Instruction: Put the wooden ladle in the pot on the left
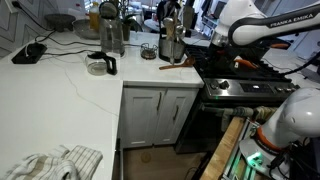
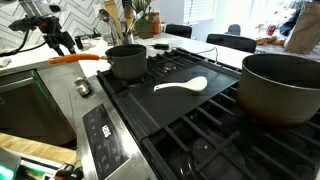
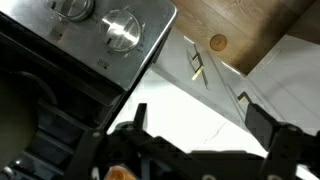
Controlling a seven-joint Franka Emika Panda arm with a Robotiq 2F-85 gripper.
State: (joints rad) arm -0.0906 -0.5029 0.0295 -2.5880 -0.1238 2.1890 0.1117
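white spoon (image 2: 182, 86) lying on the black stove grates (image 2: 200, 125); crumpled towel (image 1: 50, 162) on the white table (image 1: 60, 100); two steel knobs (image 3: 122, 28) up close

A white plastic spoon (image 2: 180, 86) lies on the black stove grate (image 2: 200, 135). Left of the spoon sits a small dark orange-handled pan (image 2: 125, 62), right of it a large dark pot (image 2: 280, 88), and far left hovers the black gripper (image 2: 62, 42), fingers apart.

Panda arm (image 1: 262, 24) extends roughly level across the top of an exterior view, wrist angled downward; Robotiq gripper (image 2: 62, 45) points fingers-down, jaws spread wide, both fingers (image 3: 264, 126) well apart in wrist view.
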